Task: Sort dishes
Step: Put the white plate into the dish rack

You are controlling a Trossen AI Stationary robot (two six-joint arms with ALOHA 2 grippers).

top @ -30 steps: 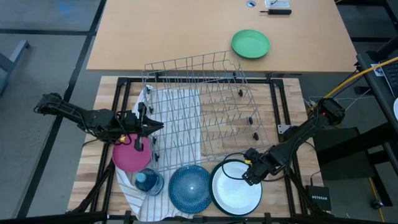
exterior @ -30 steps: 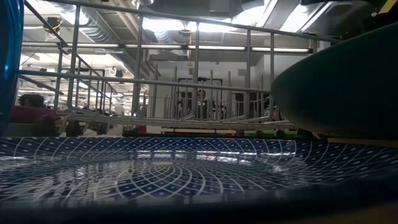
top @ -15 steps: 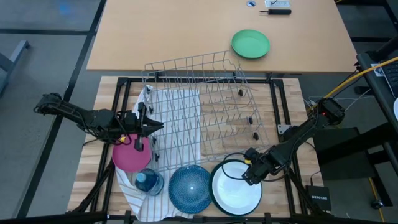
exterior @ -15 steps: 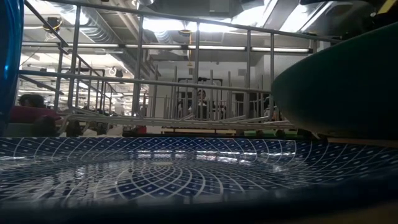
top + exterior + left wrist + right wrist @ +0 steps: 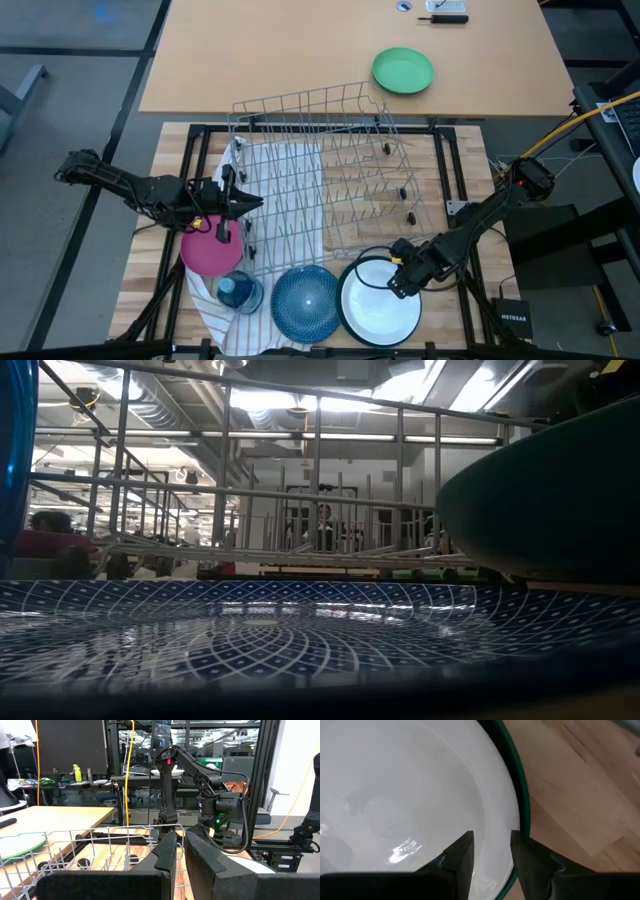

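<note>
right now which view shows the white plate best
The high view: the whole white plate shows, right gripper at its rim. The right wrist view shows only part of it, the low view only its dark green back.

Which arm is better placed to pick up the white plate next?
Right. The right gripper sits at the rim of the white plate, fingers apart over it. The left gripper is across the table above the magenta plate.

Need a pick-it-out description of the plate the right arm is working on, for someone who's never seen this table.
Start from the wire dish rack in the middle of the table, then look at the row of dishes along the near edge. It is the rightmost one, the white plate, with the right gripper at its rim. Unlike the speckled blue plate beside it and the magenta plate farther left, it is plain white with a dark green rim.
</note>
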